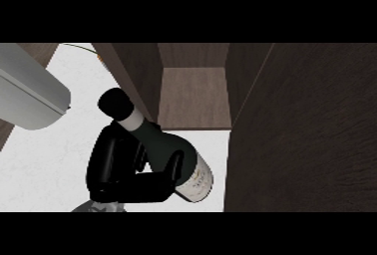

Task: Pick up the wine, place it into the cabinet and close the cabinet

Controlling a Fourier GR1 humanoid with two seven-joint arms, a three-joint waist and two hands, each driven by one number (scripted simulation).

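Note:
A dark wine bottle (163, 140) with a black cap, a white neck band and a pale label hangs tilted over the white counter (52, 159). Its neck points up and to the left, and its base sits low at the right. My left hand (117, 169) is shut on the bottle's body, fingers on its left side and thumb across the front. The bottle is just in front of the brown cabinet's open compartment (193, 97), its cap near the cabinet's left wall (136, 74). The cabinet door (302, 129) stands open at the right. My right hand is not visible.
A grey object (29, 94) fills the upper left corner, close to the bottle's cap. The open door's dark panel covers the whole right side of the view. A small orange thing (97, 57) peeks out behind the cabinet's left wall.

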